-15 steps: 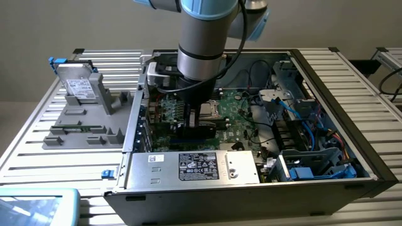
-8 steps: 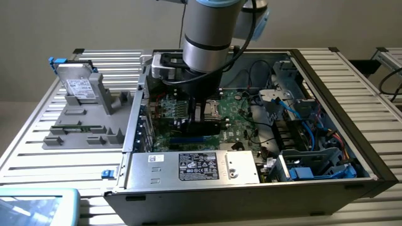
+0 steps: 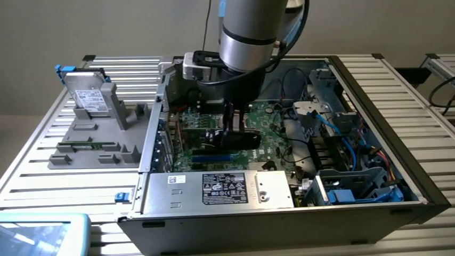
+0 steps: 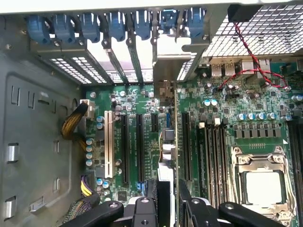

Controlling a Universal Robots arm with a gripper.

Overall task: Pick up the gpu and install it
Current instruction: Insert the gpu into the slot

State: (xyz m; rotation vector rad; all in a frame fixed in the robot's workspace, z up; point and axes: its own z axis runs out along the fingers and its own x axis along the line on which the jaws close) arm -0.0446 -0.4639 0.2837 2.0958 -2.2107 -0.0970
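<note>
The bench (image 3: 50, 176) carries an open computer case (image 3: 376, 176), and the arm reaches down into it. Below the claw (image 4: 168, 210) lies the motherboard (image 4: 142, 101), covering the case floor. The gpu (image 4: 174, 123) is inside the case, gripped in the claw: the fingers (image 4: 144, 210) are closed on the middle of the card, one on each face. The card stands on edge over the motherboard. Its long axis runs parallel to the expansion slots (image 4: 124, 146), with its silver bracket (image 4: 165, 66) at the far end, against the row of rear slot openings. It sits in the gap between two long slots; whether its lower edge has entered a slot cannot be determined. To one side of the card are the memory slots (image 4: 215, 151) and the CPU socket (image 4: 262, 184). Beyond the bracket stands a line of blue latches (image 4: 90, 23). A red wire (image 4: 246, 47) crosses near the far corner, apart from the card.
</note>
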